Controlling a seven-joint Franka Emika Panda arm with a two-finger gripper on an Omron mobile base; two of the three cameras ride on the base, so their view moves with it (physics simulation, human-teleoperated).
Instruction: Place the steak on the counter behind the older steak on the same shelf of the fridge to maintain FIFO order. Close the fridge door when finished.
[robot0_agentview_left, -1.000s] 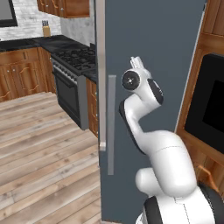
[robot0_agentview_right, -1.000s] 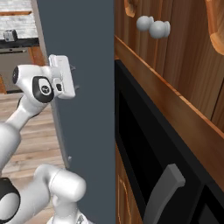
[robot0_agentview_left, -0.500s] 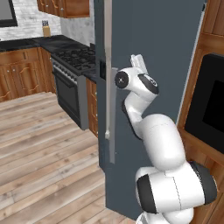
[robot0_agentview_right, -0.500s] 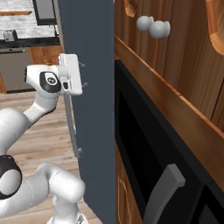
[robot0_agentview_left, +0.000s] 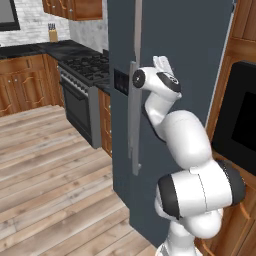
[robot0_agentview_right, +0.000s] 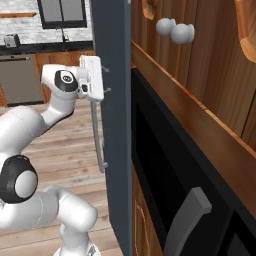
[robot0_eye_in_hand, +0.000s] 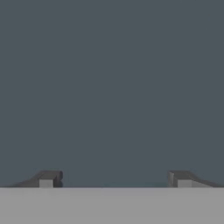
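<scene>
The fridge door (robot0_agentview_left: 185, 40) is a tall slate-grey panel with a long grey bar handle (robot0_agentview_left: 134, 120) and a small black display (robot0_agentview_left: 121, 82). My gripper (robot0_agentview_left: 164, 61) rests against the door's front, just right of the handle at display height. From the right base view the gripper (robot0_agentview_right: 106, 80) touches the door (robot0_agentview_right: 114, 125) with its fingertips. In the hand view the gripper (robot0_eye_in_hand: 114, 178) is open, fingertips wide apart with only the grey door surface ahead. The black counter (robot0_agentview_left: 30, 50) runs along the back left. The steak and the shelf are out of view.
A black gas stove (robot0_agentview_left: 87, 67) with an oven below stands left of the fridge. Brown wooden cabinets with a black wall oven (robot0_agentview_right: 165, 165) flank the fridge on the right. Open wooden floor (robot0_agentview_left: 45, 165) lies to the left.
Only the arm and the fridge door have moved. The arm is folded closer to the door, and the hand stays pressed against its front beside the handle.
</scene>
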